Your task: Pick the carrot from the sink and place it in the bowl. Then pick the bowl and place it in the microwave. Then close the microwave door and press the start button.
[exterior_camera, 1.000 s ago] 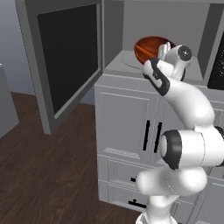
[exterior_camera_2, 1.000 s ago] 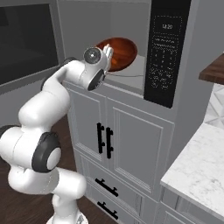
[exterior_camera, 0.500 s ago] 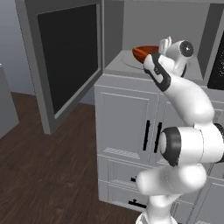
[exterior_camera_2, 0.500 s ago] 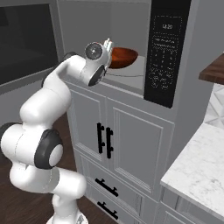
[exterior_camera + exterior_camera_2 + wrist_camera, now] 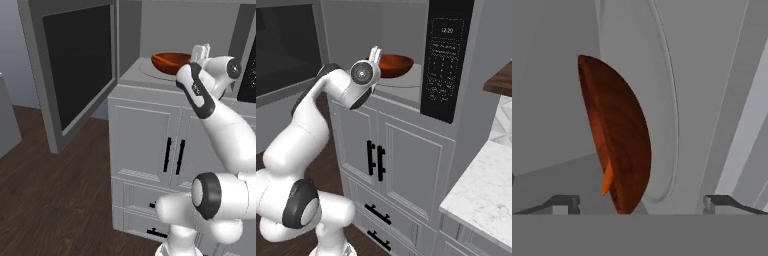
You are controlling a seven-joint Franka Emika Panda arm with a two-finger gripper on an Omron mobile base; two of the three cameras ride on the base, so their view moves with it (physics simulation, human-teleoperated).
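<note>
Hand view, bowl (image 5: 619,145) between spread jaws

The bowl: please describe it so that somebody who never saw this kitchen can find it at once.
Find the grey built-in microwave above the panelled cabinets, its door swung open to the left. Inside, on the light grey floor, sits the bowl: wide, shallow, glossy reddish-brown wood, the one warm colour among grey surfaces.

It was a home kitchen; a built-in microwave (image 5: 421,65) sat above grey panelled cabinets (image 5: 401,165), beside a marble counter (image 5: 481,200)
</note>
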